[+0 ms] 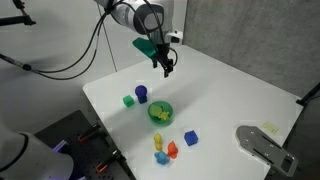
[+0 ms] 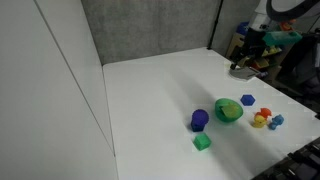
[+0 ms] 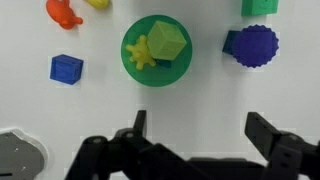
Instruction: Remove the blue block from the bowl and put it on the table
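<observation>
Only the wrist view looked straight down into the bowl (image 3: 129, 62). It held a yellow-green cube (image 3: 168, 42) and a yellow spiky piece (image 3: 141, 52), while the blue block (image 3: 66, 68) lay outside it on the table (image 3: 200, 95), near the rim but apart. In both exterior views the bowl's contents were too small for us to sort out. The gripper (image 3: 200, 130) hung over the table with its fingers wide apart, gripping nothing. The small green cube (image 3: 259, 6) beside the purple cylinder (image 3: 250, 45) was cut off at the frame's edge, and a grey object (image 3: 15, 155) was half cropped.
</observation>
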Robot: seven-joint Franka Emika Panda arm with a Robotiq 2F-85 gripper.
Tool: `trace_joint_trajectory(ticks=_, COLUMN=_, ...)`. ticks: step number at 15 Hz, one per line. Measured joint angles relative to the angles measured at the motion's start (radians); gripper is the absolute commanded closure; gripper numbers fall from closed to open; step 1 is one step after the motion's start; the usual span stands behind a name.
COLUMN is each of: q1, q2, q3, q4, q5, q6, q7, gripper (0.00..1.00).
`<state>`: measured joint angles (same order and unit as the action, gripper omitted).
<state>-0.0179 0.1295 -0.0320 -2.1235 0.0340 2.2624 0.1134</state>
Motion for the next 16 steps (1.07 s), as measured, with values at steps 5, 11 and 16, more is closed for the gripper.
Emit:
trace_joint_trajectory(ticks=5, q1=0.011, q2=-0.108, q3=0.010, q4=0.031, q5=-0.001, q6=-0.144, q7=0.000, gripper=0.00)
trace_joint_trajectory(ticks=11, q1=0.012, q2=-0.182, q3=0.013, q4=0.133, q5=-0.053, q6=-0.384, q7=0.000, gripper=0.00)
trace_joint_trajectory(ticks=16, q1=0.012, q2=-0.190, q3=0.013, q4=0.206, q5=-0.084, q6=-0.484, q7=0.000, gripper=0.00)
